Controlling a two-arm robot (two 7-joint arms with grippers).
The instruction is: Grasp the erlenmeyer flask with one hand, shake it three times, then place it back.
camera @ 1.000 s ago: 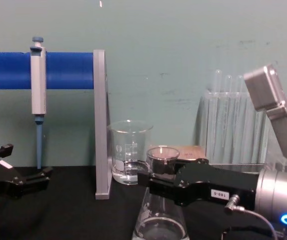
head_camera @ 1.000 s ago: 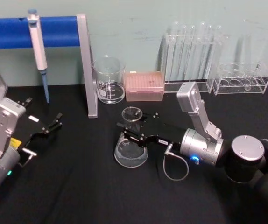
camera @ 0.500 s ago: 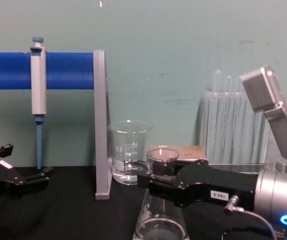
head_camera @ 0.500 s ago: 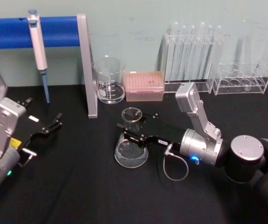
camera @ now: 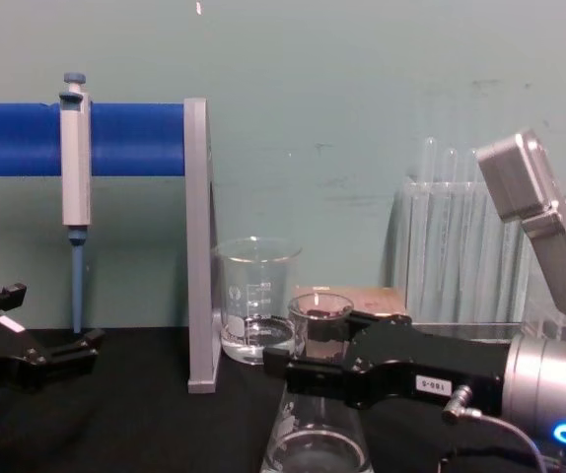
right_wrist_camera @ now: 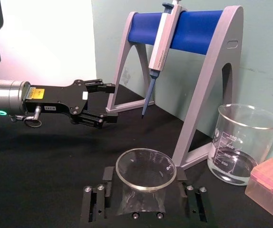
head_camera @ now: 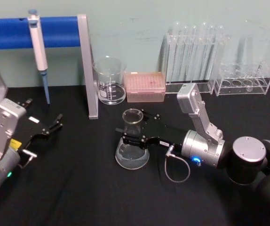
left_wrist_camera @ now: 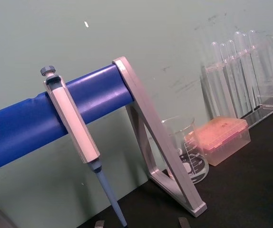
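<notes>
You face a pale green wall (head_camera: 135, 19) with faint scuffs, rising just behind a table (head_camera: 78, 188) covered in black cloth. Light falls evenly across it, and at one side the room (right_wrist_camera: 36, 28) glows bright white.

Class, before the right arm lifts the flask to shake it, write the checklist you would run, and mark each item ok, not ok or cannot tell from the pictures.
1. Right gripper sits around the neck of the erlenmeyer flask: ok.
2. Fingers firmly clamped on the glass: not ok; they stand open around the neck in the right wrist view.
3. Flask upright, base on the black table: ok.
4. Beaker and pink tip box stand apart behind the flask: ok.
5. Left gripper is parked, open, well to the left: ok.
6. Pipette hangs on the blue stand, away from the flask: ok.
</notes>
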